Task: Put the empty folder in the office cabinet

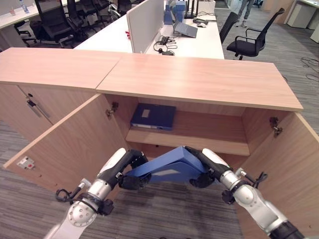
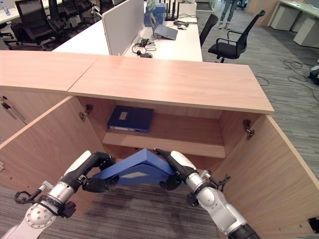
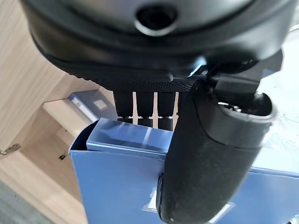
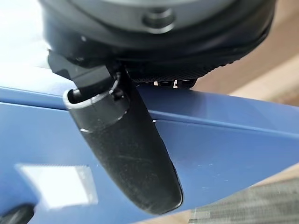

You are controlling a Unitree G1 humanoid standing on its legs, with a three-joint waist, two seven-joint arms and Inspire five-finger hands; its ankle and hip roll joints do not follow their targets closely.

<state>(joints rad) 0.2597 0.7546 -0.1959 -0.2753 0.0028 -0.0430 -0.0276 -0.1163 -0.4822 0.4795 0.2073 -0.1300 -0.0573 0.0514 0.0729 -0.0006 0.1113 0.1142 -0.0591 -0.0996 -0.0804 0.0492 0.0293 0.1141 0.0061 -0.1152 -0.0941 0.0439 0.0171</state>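
A blue folder [image 1: 169,160] hangs tilted in front of the lower compartment of the open wooden cabinet [image 1: 199,79], held in my left hand. My left hand [image 1: 127,164] grips its left end, thumb [image 3: 210,158] on the front face and fingers behind. My right hand [image 1: 204,162] is open around the right end, with its thumb [image 4: 126,154] pressed on the folder [image 4: 224,154]. A second blue folder [image 1: 153,116] lies flat on the upper shelf [image 1: 209,139], at its left.
Both cabinet doors stand wide open, the left door [image 1: 70,144] and the right door [image 1: 294,164]. A closed cabinet [image 1: 45,94] adjoins on the left. Desks [image 1: 199,42] and office chairs [image 1: 249,45] stand behind, and a person's legs [image 1: 244,12] show far back.
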